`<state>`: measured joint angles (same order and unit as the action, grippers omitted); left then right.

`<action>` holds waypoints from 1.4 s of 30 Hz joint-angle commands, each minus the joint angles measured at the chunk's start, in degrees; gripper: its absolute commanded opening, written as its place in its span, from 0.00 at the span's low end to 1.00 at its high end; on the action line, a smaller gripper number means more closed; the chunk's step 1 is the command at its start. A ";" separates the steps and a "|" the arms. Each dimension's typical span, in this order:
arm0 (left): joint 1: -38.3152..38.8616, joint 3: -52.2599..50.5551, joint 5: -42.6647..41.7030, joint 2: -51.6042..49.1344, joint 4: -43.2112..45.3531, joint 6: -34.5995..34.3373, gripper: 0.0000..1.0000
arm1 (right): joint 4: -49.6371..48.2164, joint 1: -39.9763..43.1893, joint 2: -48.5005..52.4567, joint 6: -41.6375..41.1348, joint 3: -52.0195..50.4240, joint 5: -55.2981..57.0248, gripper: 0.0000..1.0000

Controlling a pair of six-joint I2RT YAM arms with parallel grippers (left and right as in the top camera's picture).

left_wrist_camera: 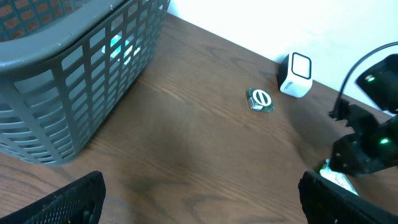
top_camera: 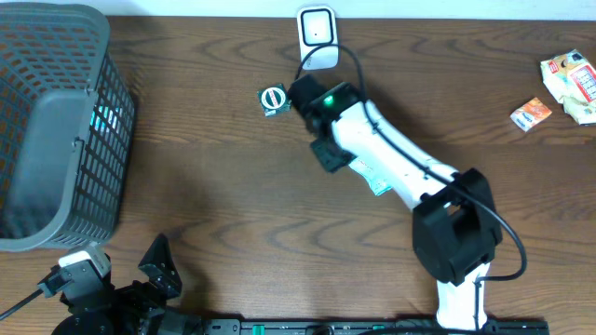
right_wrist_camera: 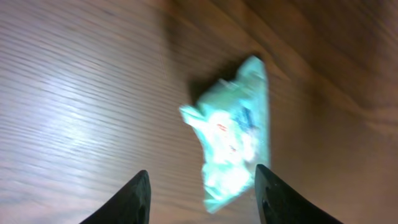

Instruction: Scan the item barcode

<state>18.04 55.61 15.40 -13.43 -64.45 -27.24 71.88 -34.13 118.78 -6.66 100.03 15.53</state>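
Across the dark wooden counter point(top_camera: 205, 186), a grey plastic mesh basket point(top_camera: 56, 121) sits far left. The right fingers point(right_wrist_camera: 138, 199) stand apart, empty, over a pale green crinkled packet point(right_wrist_camera: 233, 143) lying near the white box scanner point(top_camera: 317, 37). The left fingers point(left_wrist_camera: 74, 199) gape empty. Probably the grasping step: next, close on the packet and present its barcode.

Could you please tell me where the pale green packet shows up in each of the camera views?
Overhead: the pale green packet peeks out from under the right arm, right of centre.
Left wrist: a sliver at the bottom right, below that arm.
Right wrist: centre-right, blurred, on the wood just beyond the right claw.
Shared landmark: the white scanner, in the overhead and left wrist views only.
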 commanded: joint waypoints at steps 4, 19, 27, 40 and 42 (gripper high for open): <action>-0.24 -0.28 0.96 0.09 0.04 -0.52 0.98 | 1.51 8.52 0.00 9.70 -3.89 -7.41 0.47; -0.24 -0.28 0.98 0.09 0.04 -0.52 0.98 | -13.77 14.58 0.11 15.30 -18.16 -15.96 0.48; -0.24 -0.28 0.96 0.09 0.04 -0.52 0.98 | -17.25 14.05 0.09 12.26 -19.54 -16.72 0.01; -0.24 -0.28 0.98 0.09 0.04 -0.52 0.98 | -21.09 12.37 0.07 6.03 5.53 -20.63 0.01; -0.24 -0.28 0.98 0.09 0.04 -0.52 0.97 | -24.11 12.33 0.15 3.85 8.85 -20.65 0.01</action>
<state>18.04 55.61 15.40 -13.43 -64.47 -27.24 49.56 -21.32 119.15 0.82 104.51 -4.32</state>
